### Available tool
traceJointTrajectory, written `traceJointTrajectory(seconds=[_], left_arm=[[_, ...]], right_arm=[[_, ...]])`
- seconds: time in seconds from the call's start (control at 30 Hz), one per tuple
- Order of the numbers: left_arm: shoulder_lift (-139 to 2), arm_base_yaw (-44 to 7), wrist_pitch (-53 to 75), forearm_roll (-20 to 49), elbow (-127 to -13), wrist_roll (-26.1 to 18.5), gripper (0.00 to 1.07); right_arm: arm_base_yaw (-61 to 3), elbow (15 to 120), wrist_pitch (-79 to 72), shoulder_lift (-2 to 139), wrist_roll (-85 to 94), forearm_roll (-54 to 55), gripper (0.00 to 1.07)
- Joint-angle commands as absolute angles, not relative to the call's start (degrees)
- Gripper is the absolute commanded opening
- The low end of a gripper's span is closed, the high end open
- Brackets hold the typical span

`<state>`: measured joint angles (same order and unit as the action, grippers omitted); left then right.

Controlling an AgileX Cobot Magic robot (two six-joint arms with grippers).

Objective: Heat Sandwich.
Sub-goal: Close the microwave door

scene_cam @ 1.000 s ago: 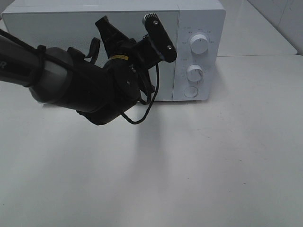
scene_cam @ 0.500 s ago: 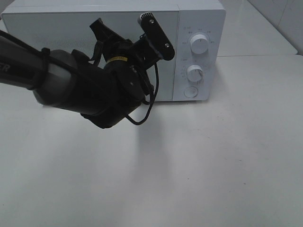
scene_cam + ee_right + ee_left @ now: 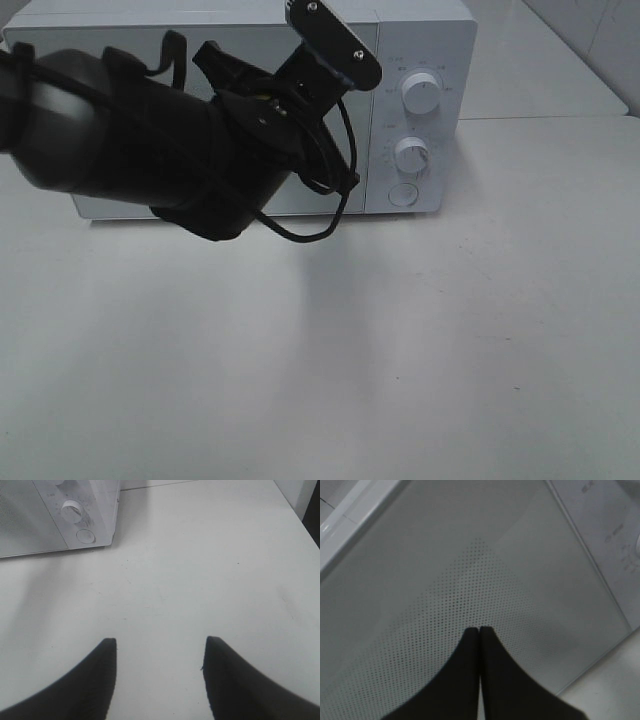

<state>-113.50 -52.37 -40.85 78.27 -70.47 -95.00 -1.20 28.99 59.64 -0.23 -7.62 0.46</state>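
We see no sandwich anywhere; we judge it lies inside the microwave [image 3: 440,35], behind the closed door [image 3: 470,555], though the dotted window shows nothing. Our left gripper [image 3: 479,630], fingertips pressed together on nothing, points at the door from close in front. Our right gripper [image 3: 157,642] hangs spread and empty over the table [image 3: 200,555] before the microwave's control side. Setting the heat seems next, which calls for reaching the lower knob [image 3: 412,155].

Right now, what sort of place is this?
Probably a robot test bench staged as a kitchen counter: a white microwave with two dials stands on a plain white table, with a black arm before it.
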Motion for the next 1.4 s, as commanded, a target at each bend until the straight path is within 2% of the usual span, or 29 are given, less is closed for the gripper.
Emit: traceJointTrajectory(seconds=[0.03,0.23,0.27,0.33,0.4,0.57,0.7,0.8,0.83,0.97,1.0,1.03,1.1,1.13,1.17,1.27,1.3,1.33,1.4], left_arm=[[-110.75,-52.71,-35.47,81.99,-70.59,-94.31,0.0],[-107.83,-52.71,-26.7,88.58,-70.59,-94.6,0.0],[-106.8,-52.71,-23.43,91.5,-70.47,-95.97,0.0],[-106.34,-52.71,-22.23,92.65,-70.36,-96.89,0.0],[-104.22,-52.71,-19.25,96.09,-69.16,-100.32,0.0],[-100.21,-52.71,-17.13,101.7,-66.29,-105.37,0.0],[-96.37,-52.71,-14.5,99.92,-62.91,-105.31,0.0],[-93.97,-52.71,-12.15,94.48,-60.22,-101.64,0.0],[-93.97,-52.71,-12.15,94.48,-60.22,-101.64,0.0],[-90.53,-49.73,-1.49,74.89,-56.78,-80.9,0.0],[-90.53,-49.73,-1.49,74.89,-56.78,-80.9,0.0],[-90.01,-47.27,5.5,59.93,-56.89,-64.8,0.0],[-89.73,-44.63,12.15,43.2,-57.64,-46.75,0.0],[-89.61,-42.23,16.96,27.96,-58.5,-29.74,0.0],[-89.61,-42.23,16.96,27.96,-58.5,-29.74,0.0],[-88.58,-39.42,22.63,6.59,-59.3,-5.56,0.0],[-88.58,-39.42,22.63,6.59,-59.3,-5.56,0.0],[-87.38,-38.33,25.5,-5.61,-59.3,7.05,0.0],[-85.89,-37.53,28.07,-12.61,-59.3,12.66,0.0]], right_arm=[[-0.86,29.05,59.19,-1.72,-7.85,0.57,0.53],[-0.86,29.05,59.19,-1.72,-7.85,0.57,0.53],[-0.86,29.05,59.19,-1.72,-7.85,0.57,0.53],[-0.86,29.05,59.19,-1.72,-7.85,0.57,0.53],[-0.86,29.05,59.19,-1.72,-7.85,0.57,0.53],[-0.86,29.05,59.19,-1.72,-7.85,0.57,0.53],[-0.86,29.05,59.19,-1.72,-7.85,0.57,0.53],[-0.86,29.05,59.19,-1.72,-7.85,0.57,0.53],[-0.86,29.05,59.19,-1.72,-7.85,0.57,0.53],[-0.86,29.05,59.19,-1.72,-7.85,0.57,0.53],[-0.86,29.05,59.19,-1.72,-7.85,0.57,0.53],[-0.86,29.05,59.19,-1.72,-7.85,0.57,0.53],[-0.86,29.05,59.19,-1.72,-7.85,0.52,0.53],[-0.86,29.05,59.19,-1.72,-7.85,0.63,0.53],[-0.86,29.05,59.19,-1.72,-7.85,0.63,0.53],[-0.86,29.05,59.19,-1.72,-7.85,0.63,0.53],[-0.86,29.05,59.19,-1.72,-7.85,0.63,0.53],[-0.86,29.05,59.19,-1.72,-7.85,0.63,0.53],[-0.86,29.05,59.19,-1.72,-7.85,0.63,0.53]])
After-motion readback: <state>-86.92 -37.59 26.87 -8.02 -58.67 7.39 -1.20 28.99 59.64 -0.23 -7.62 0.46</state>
